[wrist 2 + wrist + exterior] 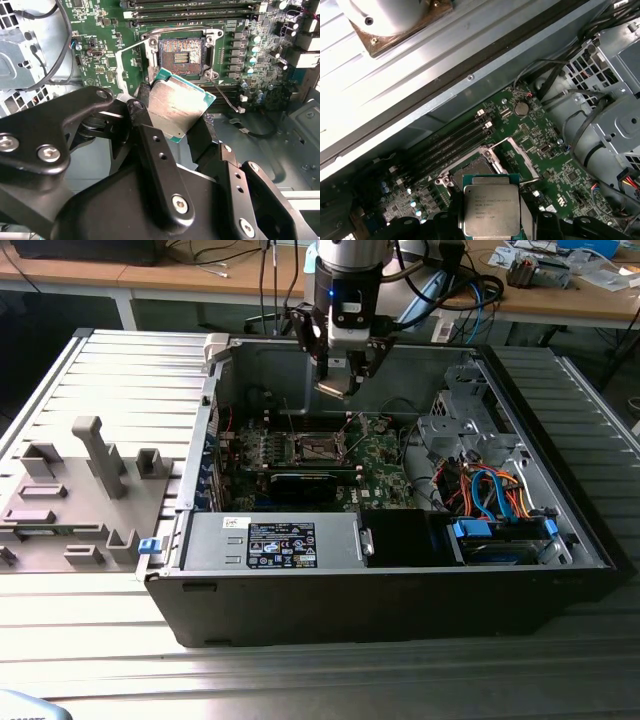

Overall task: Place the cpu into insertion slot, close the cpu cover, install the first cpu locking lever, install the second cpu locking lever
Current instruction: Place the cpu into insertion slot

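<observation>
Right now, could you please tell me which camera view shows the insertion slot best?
The second wrist view: the insertion slot lies open, its contact field exposed beyond the held cpu. In the first wrist view the cpu hides part of the slot; the exterior view shows the slot from afar.

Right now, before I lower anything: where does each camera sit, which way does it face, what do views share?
Exterior view: off the arm, above the open black computer case, looking down into it; wrist and claw show.
First wrist view: on the wrist, facing down at the green motherboard; the claw grips the flat square silver-grey cpu.
Second wrist view: on the wrist, looking along black claw fingers toward the square dark insertion slot.
Both wrist views show cpu and slot.
</observation>
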`<state>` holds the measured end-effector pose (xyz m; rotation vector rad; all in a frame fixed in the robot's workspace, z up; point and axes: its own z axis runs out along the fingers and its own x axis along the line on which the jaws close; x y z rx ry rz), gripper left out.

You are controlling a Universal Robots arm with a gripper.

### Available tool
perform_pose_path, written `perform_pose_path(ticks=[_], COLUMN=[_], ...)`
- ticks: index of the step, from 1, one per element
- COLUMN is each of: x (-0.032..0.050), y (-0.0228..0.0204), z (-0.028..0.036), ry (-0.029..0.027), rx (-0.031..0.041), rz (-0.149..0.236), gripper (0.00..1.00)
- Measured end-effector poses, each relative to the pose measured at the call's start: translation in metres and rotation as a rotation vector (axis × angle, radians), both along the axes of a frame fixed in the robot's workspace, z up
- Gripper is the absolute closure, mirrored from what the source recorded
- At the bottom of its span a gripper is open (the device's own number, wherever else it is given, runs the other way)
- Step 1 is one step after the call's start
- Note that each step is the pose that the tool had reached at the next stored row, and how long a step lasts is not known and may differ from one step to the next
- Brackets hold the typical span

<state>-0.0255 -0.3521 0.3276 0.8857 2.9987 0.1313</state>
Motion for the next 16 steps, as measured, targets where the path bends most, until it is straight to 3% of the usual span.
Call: perform_pose_path(ticks=[16], x=[0.0000], y=[0.0000], z=[-0.0008], ry=[0.0000], rx=[0.0000], rz=[-0.036], gripper=[0.45])
